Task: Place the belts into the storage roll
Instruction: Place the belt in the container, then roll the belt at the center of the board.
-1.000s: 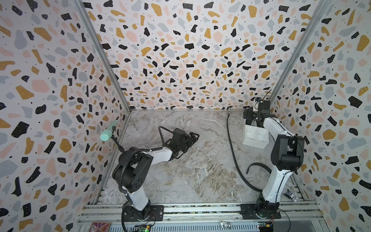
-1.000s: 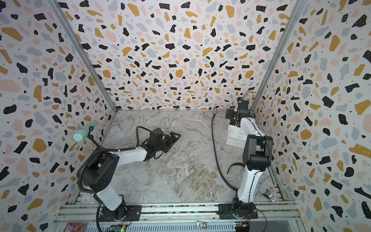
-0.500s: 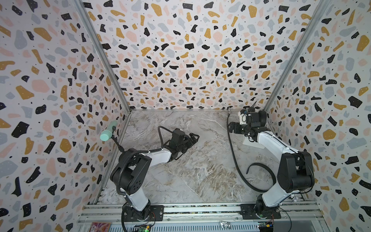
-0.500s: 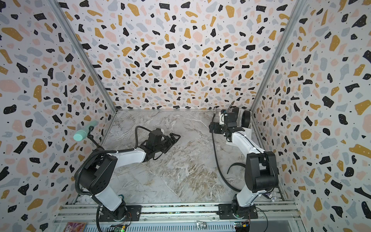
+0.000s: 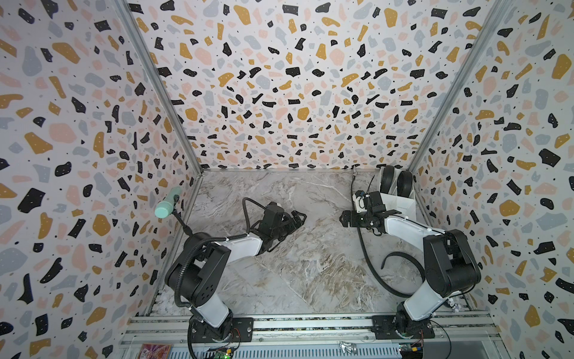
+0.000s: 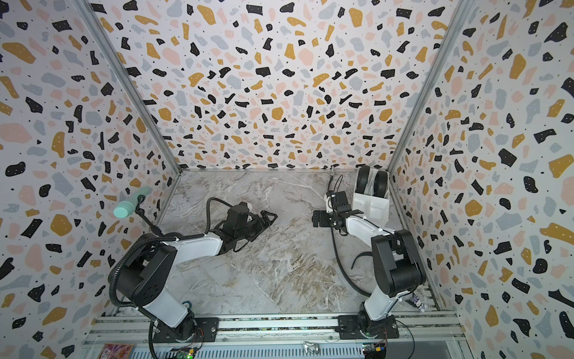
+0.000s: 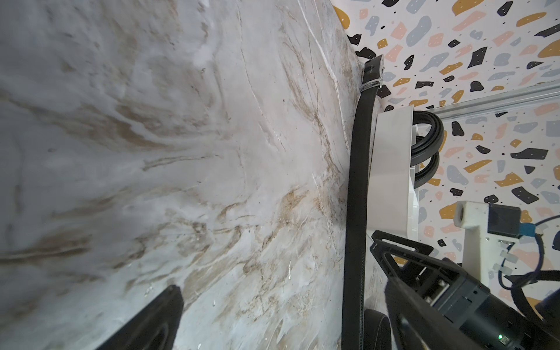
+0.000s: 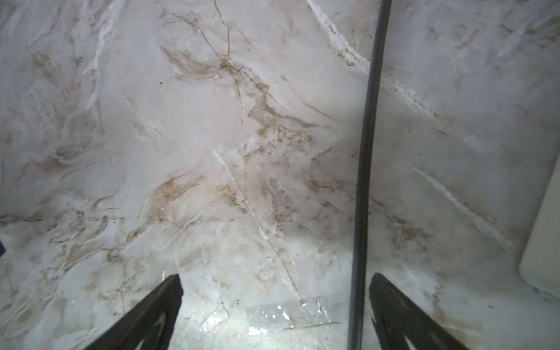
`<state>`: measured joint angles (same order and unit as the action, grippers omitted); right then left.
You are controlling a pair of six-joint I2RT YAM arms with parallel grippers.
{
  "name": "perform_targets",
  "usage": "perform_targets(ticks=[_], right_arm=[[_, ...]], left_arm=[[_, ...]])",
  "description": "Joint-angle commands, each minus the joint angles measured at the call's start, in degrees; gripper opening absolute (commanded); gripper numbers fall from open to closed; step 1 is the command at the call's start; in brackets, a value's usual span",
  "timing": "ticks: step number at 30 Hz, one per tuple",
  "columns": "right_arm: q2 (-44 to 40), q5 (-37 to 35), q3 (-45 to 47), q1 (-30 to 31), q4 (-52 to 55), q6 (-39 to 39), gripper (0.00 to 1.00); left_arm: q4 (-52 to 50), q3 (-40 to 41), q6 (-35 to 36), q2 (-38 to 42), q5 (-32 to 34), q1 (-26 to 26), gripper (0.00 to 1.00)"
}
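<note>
Hovering low over the table [image 5: 310,279], the right fingers [image 5: 344,219] are spread wide and hold nothing. In the right wrist view the loose belt [image 8: 366,151] passes between the two tips, nearer to one of them, and I see no contact. The left fingers [image 5: 297,217] are also spread and empty above the middle of the table, well apart from this belt.

Two belts [image 5: 386,183] sit coiled in the far cells of the box [image 5: 400,205], which stands in the far right corner. The loose belt is not yet stored. It runs from its buckle [image 7: 373,74] near the back wall, just beside the box, toward the front, where it bends into a hook near the base of the right arm.

I judge this belt to be light, smooth and limp along its length, but rather stiff across its width. It looks thin from above and broad from the side, so it seems to stand on its edge, and a pinch from above across the thickness should be possible. The strap will sag and swing on both sides of any grip. Because it must be coiled to fit in a cell, a hold near one end is better than in the middle. The buckle end is probably heavier and may slip.
</note>
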<state>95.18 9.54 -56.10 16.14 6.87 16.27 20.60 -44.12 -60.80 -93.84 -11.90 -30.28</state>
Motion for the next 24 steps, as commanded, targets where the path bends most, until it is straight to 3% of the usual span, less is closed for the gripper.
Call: perform_targets(ticks=[1, 6, 8, 19, 24], right_arm=[[1.6, -0.4, -0.9, 0.2, -0.5, -0.8, 0.96], [5.2, 5.3, -2.0, 1.9, -0.5, 0.1, 0.8], [6.0, 6.8, -2.5, 3.9, -1.4, 0.3, 0.77], [16.8, 16.7, -13.2, 18.8, -4.4, 3.5, 0.76], [20.4, 20.0, -20.0, 22.0, -2.9, 3.4, 0.79]], left_arm=[[0.6, 1.1, 0.9, 1.5, 0.4, -0.2, 1.0], [0.8, 1.6, 0.7, 1.5, 0.3, -0.2, 0.99], [0.8, 1.6, 0.7, 1.4, 0.3, -0.2, 0.99], [-1.6, 4.1, 0.9, 5.1, 3.5, 1.4, 1.0], [-5.4, 5.7, 2.8, 10.0, 6.3, 3.9, 0.99]])
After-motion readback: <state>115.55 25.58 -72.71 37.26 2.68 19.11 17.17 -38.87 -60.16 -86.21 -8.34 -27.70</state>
